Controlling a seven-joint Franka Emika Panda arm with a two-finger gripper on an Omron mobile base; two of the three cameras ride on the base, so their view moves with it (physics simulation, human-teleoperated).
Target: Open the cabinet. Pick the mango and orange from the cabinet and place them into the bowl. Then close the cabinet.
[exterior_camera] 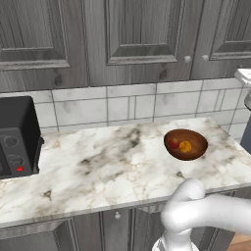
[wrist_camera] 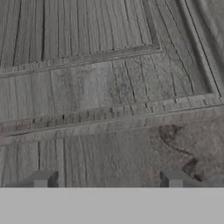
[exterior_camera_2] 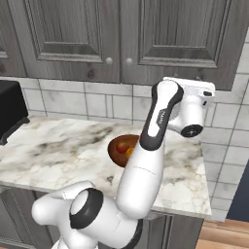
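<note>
Currently, one hand point(wrist_camera: 107, 179), fingers spread and grasping nothing, close against the shut cabinet point(exterior_camera_2: 121, 39) door. Risk: you may scrape the panel when pulling away. Mango point(exterior_camera: 173, 143) and orange point(exterior_camera: 185, 146) lie in the bowl point(exterior_camera: 196, 152), right on the marble worktop point(exterior_camera: 98, 166); microwave point(exterior_camera: 17, 137) far left.

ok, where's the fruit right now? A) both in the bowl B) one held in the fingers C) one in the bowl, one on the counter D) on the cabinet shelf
A: the mango and orange sit side by side inside the bowl on the counter, and the cabinet doors look shut.
</note>
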